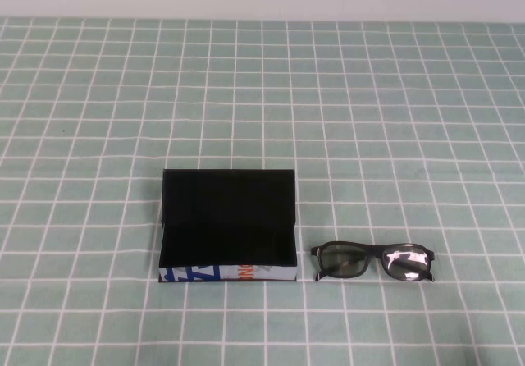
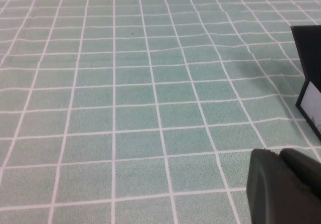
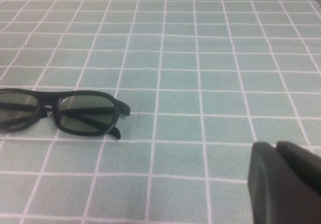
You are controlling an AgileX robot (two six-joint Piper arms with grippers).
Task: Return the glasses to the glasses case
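I see the glasses case (image 1: 228, 226) lying open near the front edge of the counter, a little left of centre, its flap laid back toward the far edge so the black hollow faces up to receive the glasses (image 1: 372, 262), which rest folded just beside it on the right. The left gripper (image 2: 286, 186) and right gripper (image 3: 286, 181) hang low over bare cloth, holding nothing; their jaws are shut.

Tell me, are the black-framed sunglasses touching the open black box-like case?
Apart. The high view shows a strip of green checked cloth between the black-framed sunglasses and the black box-like case. Neither claw appears there; each wrist view shows its own claw's tip.
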